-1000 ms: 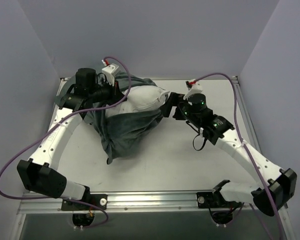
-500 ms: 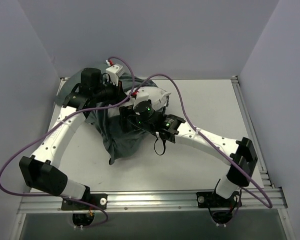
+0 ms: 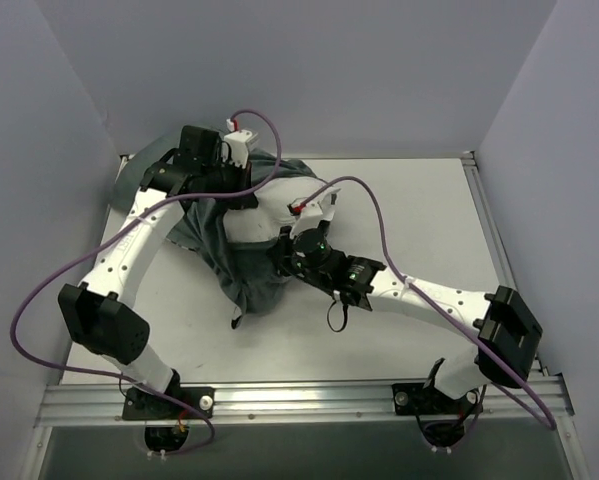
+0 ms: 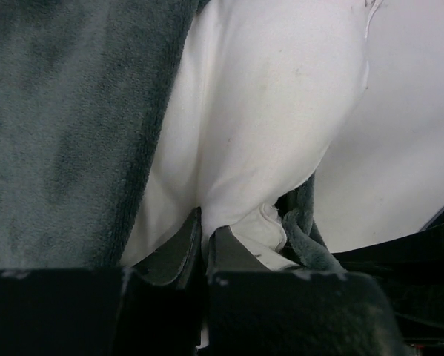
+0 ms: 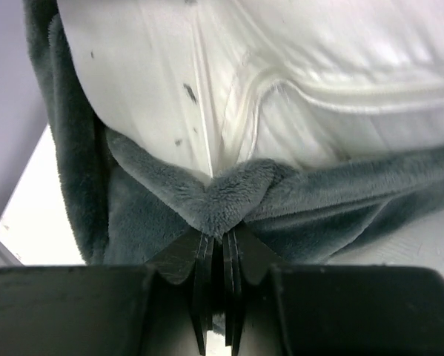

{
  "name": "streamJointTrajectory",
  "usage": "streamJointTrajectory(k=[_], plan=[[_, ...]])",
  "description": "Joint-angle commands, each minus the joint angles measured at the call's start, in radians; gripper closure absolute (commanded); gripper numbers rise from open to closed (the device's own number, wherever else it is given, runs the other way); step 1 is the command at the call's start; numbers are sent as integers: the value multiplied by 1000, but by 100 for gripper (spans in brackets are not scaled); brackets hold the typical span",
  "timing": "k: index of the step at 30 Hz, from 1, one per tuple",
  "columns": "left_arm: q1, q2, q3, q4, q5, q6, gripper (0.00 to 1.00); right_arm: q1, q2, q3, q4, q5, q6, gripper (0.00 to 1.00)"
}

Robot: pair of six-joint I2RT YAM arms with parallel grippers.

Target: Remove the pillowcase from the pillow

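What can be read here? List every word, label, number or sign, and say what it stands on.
No readable text in any view.
Pillow: only dark specks, not letters.
Pillowcase: plain grey pile, no label showing.
White fold in the left wrist view: faint dark marks, too blurred to read.

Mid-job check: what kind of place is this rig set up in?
Likely a lab test cell, not a bedroom: plain lavender walls box in a white table, and an aluminium rail runs along its near edge.
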Motion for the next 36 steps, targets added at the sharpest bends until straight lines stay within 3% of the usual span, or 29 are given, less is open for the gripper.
streamJointTrajectory(k=[1,6,10,13,16,22,24,25,28,31,33,36], plan=[[81,4,209,247,-272,98,98,44,-59,-139,-228,-36,50,100],[151,122,471,173,-296,106,98,90,-99,-237,-231,-5,76,100],[177,191,565,129,-289,111,98,125,-134,-276,-243,21,99,100],[180,173,561,123,-249,82,98,124,-149,-301,-230,25,112,100],[181,115,539,113,-119,-7,98,78,-125,-298,-147,16,86,100],[158,-75,345,158,90,-126,98,-215,-32,-246,123,-224,95,100],[148,-111,279,161,103,-127,98,-264,54,-183,110,-228,69,79],[141,-138,256,161,103,-126,98,-275,79,-140,17,-234,52,50],[121,-175,139,181,86,-110,98,-289,72,35,-217,-161,-16,27],[99,-189,25,243,77,-124,98,-296,-129,40,-311,-45,-13,10],[85,-165,-8,280,78,-146,98,-302,-282,32,-320,-22,-2,5],[43,-125,-7,310,72,-156,98,-295,-358,43,-296,-56,64,1]])
